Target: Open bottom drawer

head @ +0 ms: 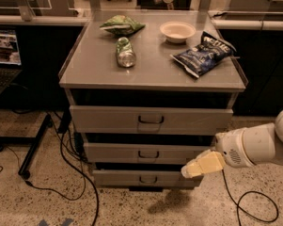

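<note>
The bottom drawer (pixel 127 178) is the lowest and narrowest grey front of the cabinet, with a small dark loop handle (pixel 148 179) at its centre. It looks closed. My gripper (pixel 192 169) comes in from the right on a white arm (pixel 254 145). Its yellowish tip sits in front of the right part of the cabinet, between the middle drawer (pixel 131 153) and the bottom drawer, right of the bottom handle and not touching it.
The cabinet top (pixel 150 65) carries a green bag (pixel 122 25), a lying can (pixel 125 52), a white bowl (pixel 177 31) and a blue chip bag (pixel 204 53). The top drawer (pixel 150 119) is widest. Cables (pixel 70 173) lie on the floor left; a cart leg (pixel 33 149) stands there.
</note>
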Action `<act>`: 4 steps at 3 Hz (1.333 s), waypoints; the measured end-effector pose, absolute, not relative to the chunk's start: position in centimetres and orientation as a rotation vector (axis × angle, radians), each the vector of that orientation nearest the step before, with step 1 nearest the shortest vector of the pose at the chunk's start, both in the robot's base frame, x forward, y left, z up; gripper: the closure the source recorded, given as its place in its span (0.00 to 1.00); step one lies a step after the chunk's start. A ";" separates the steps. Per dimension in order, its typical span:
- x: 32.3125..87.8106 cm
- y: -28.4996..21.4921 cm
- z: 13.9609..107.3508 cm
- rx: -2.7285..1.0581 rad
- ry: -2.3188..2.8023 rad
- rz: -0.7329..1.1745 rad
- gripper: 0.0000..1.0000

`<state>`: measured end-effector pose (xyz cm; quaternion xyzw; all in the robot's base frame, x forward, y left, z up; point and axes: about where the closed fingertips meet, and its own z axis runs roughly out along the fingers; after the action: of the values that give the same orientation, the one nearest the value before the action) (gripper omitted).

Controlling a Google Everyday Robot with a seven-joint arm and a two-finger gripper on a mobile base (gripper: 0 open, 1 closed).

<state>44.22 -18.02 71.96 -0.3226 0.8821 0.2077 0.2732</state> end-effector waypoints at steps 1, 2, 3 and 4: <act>44.1 -17.6 71.2 -0.839 2.349 0.550 0.00; 44.0 -16.6 65.7 -0.676 2.289 0.593 0.00; 46.2 -17.0 57.9 -0.509 2.276 0.652 0.00; 46.2 -17.0 57.9 -0.509 2.276 0.652 0.00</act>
<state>46.25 -16.96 57.94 -0.1969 0.8796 0.2519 0.3523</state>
